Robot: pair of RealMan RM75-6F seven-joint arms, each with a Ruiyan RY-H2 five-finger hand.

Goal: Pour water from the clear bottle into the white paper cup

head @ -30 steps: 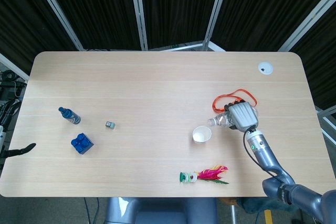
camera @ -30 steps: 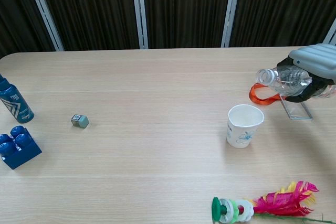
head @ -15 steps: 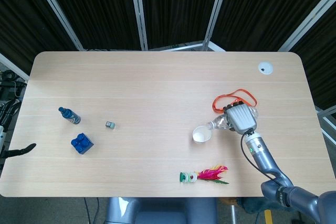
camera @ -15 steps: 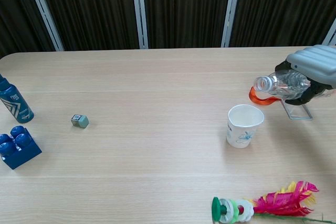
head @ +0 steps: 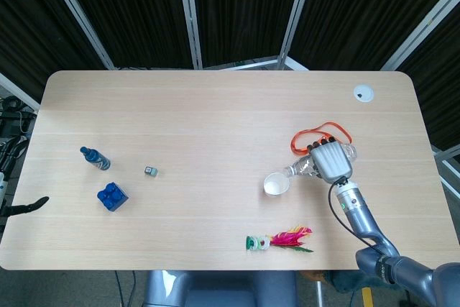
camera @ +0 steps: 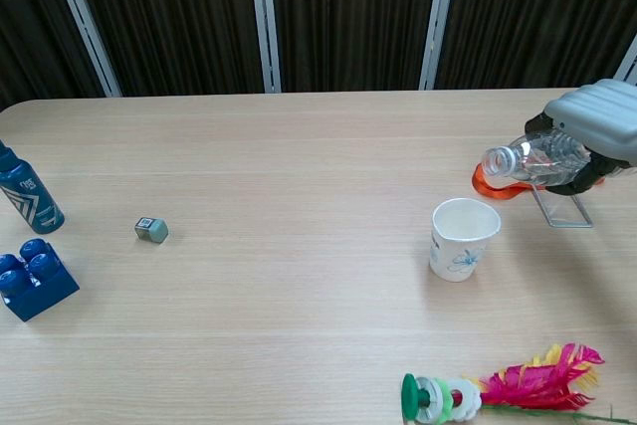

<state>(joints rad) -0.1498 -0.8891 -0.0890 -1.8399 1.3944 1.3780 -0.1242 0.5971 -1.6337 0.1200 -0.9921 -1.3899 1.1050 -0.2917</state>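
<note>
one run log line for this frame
phase: pouring | right robot hand: holds clear bottle tilted, mouth near white paper cup rim | left robot hand: at left edge of head view

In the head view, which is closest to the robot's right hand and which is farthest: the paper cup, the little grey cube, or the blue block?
Measured from the right hand, which holds the clear bottle:
1. White paper cup, just to its left, under the bottle's mouth.
2. Little grey cube, mid-table, well to the left.
3. Blue block, farthest, near the table's left end.
</note>
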